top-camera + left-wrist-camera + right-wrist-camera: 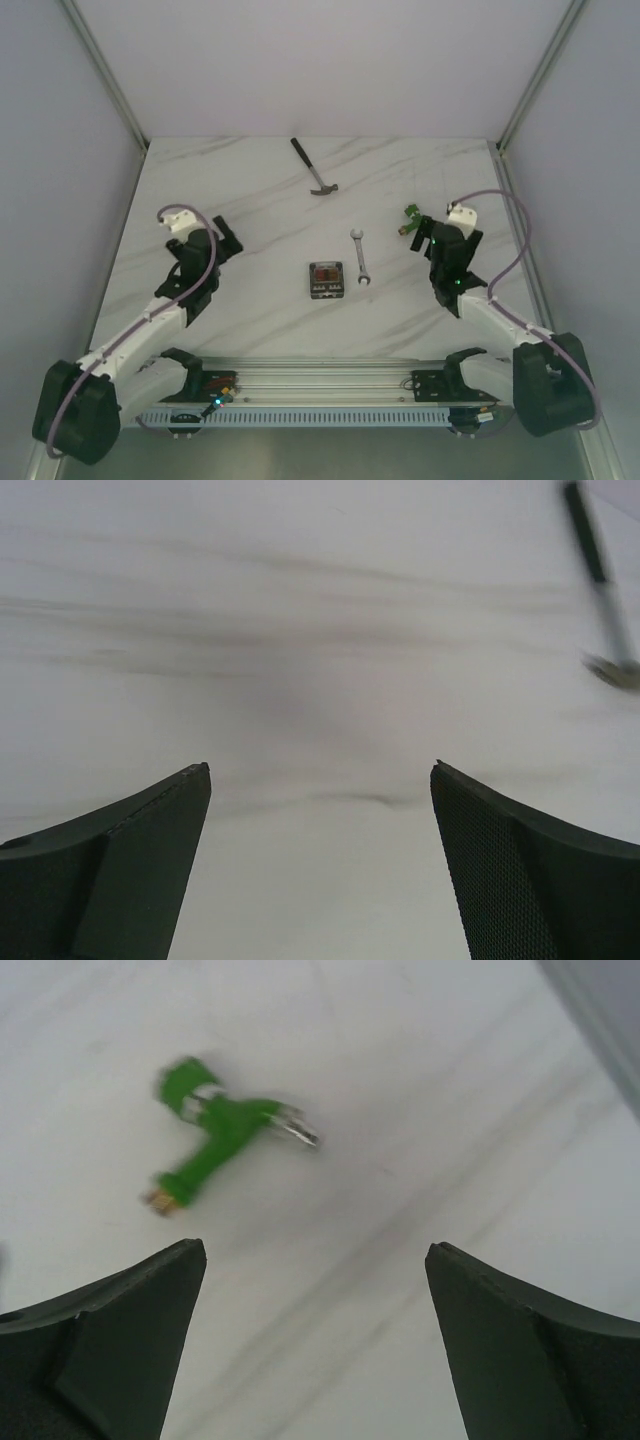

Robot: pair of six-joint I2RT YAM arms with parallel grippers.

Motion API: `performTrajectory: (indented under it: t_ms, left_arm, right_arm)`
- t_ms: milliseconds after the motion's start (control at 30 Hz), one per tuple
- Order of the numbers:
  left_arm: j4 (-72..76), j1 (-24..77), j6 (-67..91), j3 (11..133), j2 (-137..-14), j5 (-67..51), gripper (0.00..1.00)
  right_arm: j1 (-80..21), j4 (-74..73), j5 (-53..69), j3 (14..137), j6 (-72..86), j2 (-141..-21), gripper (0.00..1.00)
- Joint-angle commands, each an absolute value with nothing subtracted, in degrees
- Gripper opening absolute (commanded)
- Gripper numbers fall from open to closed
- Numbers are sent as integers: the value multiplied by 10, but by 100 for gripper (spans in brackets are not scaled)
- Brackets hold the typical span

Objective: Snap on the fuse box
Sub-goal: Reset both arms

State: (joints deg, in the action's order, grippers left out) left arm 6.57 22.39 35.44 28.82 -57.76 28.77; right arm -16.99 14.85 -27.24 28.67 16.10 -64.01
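Your left pincer and right pincer are both wide open, holding nothing. The fuse box sits mid-table, just beside the wrench. Press it crooked and it may slide or bump the wrench.

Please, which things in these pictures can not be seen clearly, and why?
Fuse box: top view only, too small to tell whether a cover is on.
Hammer: left wrist view, blurred, head cut by the right edge.
Green connector: right wrist view, motion-blurred, its metal ends unclear.
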Motion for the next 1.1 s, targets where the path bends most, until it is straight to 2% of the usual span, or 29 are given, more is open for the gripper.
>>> performTrajectory:
  t_ms: [0,200,300,400,600,700,767,833,867,900,1067]
  left_arm:
    - [159,170,260,212,-545,449,100]
    - [315,90,189,148,-568,443,100]
    - [466,72,150,98,-610,416,100]
    - [524,59,133,103,-677,376,100]
    - [612,57,64,141,-777,270,100]
    - [628,57,28,148,-794,222,100]
    - [730,57,0,109,-803,182,100]
    - [839,52,-6,84,-889,165,100]
    - [829,49,-11,99,-901,159,100]
    - [741,46,1,127,-885,161,100]
    - [742,29,11,134,-891,137,100]
  right_arm:
    - [-154,434,-406,167,52,-656,99]
    - [-116,638,-383,116,-4,-756,99]
    - [-97,807,-313,71,-28,-800,99]
    - [-72,885,-245,61,-23,-865,100]
    - [-25,756,-119,124,-14,-873,100]
    - [-17,741,-109,131,-6,-873,100]
    - [-17,740,-109,132,-6,-873,100]
    - [-15,739,-107,132,-5,-874,100]
    - [-16,739,-108,133,-5,-873,100]
    - [-16,738,-108,133,-5,-873,100]
    - [-15,738,-107,133,-5,-873,100]
